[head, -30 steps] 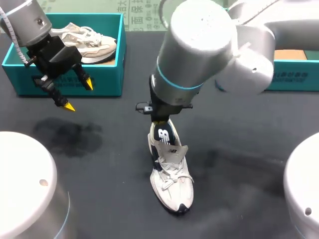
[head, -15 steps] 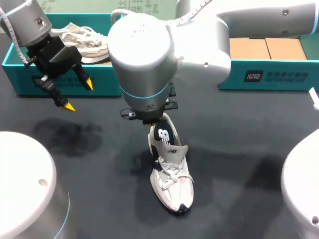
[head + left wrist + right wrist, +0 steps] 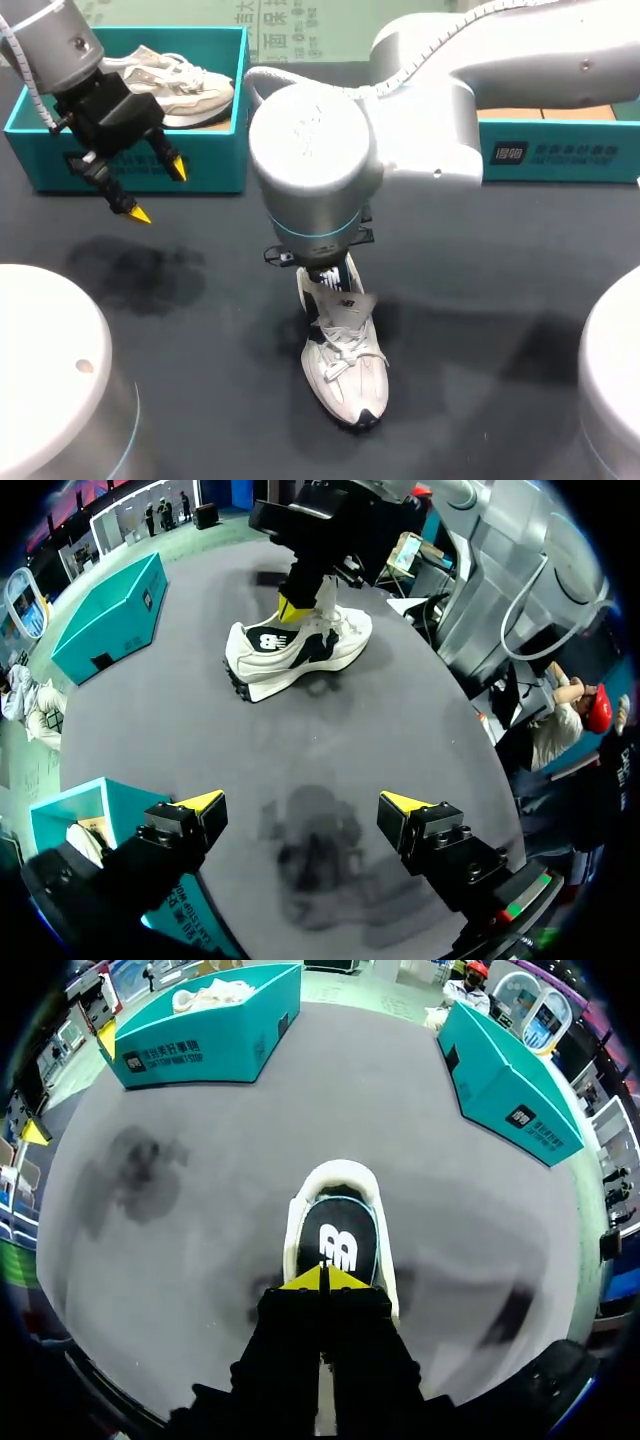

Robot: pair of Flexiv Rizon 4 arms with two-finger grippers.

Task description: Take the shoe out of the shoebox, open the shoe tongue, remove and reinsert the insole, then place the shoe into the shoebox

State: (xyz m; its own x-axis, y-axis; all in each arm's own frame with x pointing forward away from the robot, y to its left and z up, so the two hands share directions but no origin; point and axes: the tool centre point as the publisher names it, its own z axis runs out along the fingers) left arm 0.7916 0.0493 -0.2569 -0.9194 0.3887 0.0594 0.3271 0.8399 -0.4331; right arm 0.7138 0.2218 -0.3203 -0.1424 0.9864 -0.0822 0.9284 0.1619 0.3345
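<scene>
The left arm [image 3: 50, 40] is seen in the upper left of the frame. Its left gripper [image 3: 158, 190] is held pointing down with the fingers wide apart. The right arm [image 3: 470, 70] is stretched from the upper right to the centre, and the right gripper [image 3: 322, 1280] is closed, with its tips pressed together.

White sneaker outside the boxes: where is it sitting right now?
Head view: the white sneaker stands on the dark table near the middle, heel end under the right gripper, nearer the camera than the left shoebox and right shoebox.
</scene>
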